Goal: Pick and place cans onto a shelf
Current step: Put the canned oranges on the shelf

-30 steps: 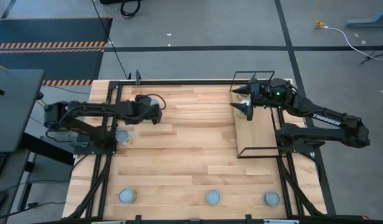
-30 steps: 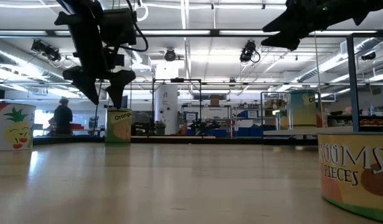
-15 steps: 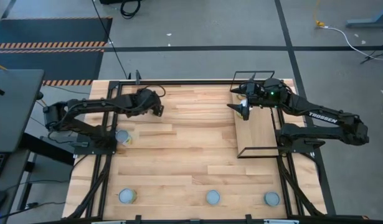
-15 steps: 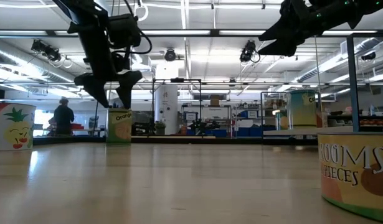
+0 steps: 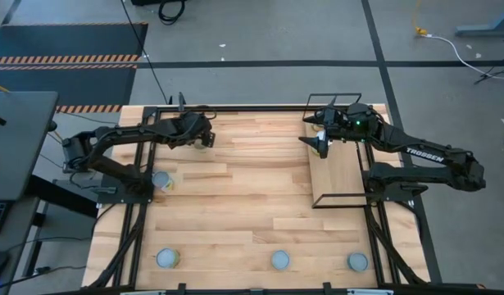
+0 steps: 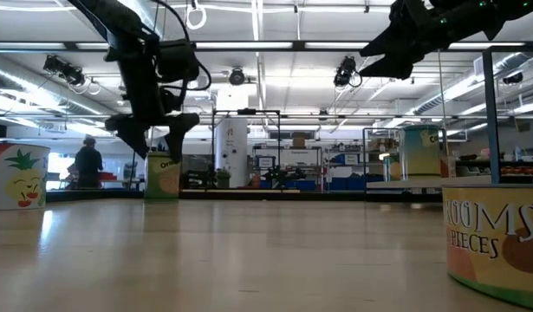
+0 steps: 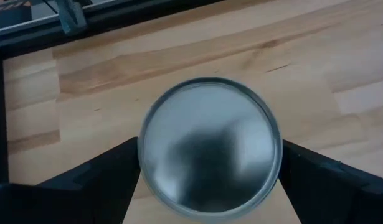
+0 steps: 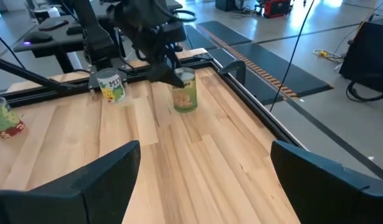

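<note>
My left gripper is open at the table's far left, pointing down over an orange-labelled can. Its two fingers stand on either side of the can's silver top, and in the low view their tips hang just above the can. The can stands upright on its base. My right gripper is open and empty, raised over the far end of the brown shelf. Another can shows on the shelf in the low view.
One can stands by the left arm's base, and three cans stand along the near edge. Black frame rails run along the table's far and side edges. A person stands far off in the room.
My left gripper has gone toward the table's far edge and come down over the orange-labelled can, staying open. My right gripper has shifted a little toward the table's left and then kept still.
</note>
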